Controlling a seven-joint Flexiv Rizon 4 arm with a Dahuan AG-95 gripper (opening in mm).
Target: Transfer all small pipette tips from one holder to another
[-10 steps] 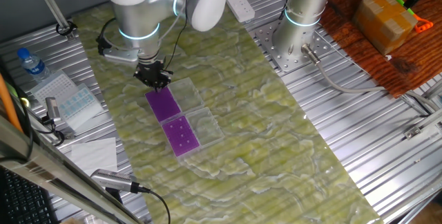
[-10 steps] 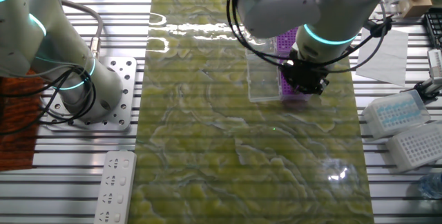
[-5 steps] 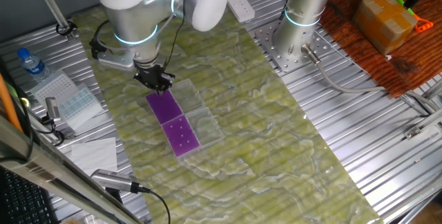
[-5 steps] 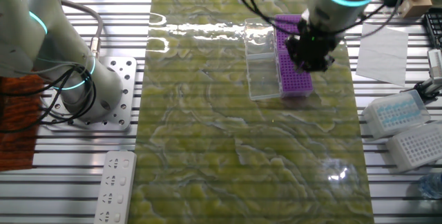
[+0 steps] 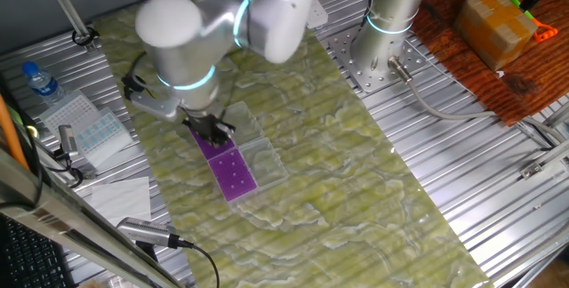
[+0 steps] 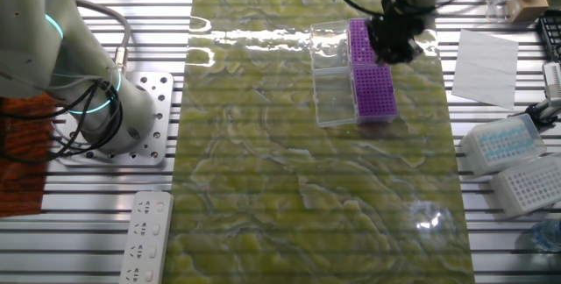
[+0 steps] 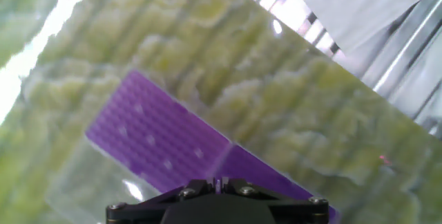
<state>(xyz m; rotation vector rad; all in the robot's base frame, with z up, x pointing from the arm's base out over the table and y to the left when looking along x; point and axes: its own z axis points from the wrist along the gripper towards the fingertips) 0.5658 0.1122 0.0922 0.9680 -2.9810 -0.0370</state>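
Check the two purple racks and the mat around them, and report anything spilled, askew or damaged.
Nothing stands out. The two purple racks lie end to end, in line, beside their clear lids. The pale tips sit upright in the rack nearer the camera in one fixed view. None lie loose on the mat.

I see a robotics lab: a slatted metal table (image 5: 462, 155), purple tip racks (image 6: 372, 87), a second arm's bolted base (image 5: 384, 52).
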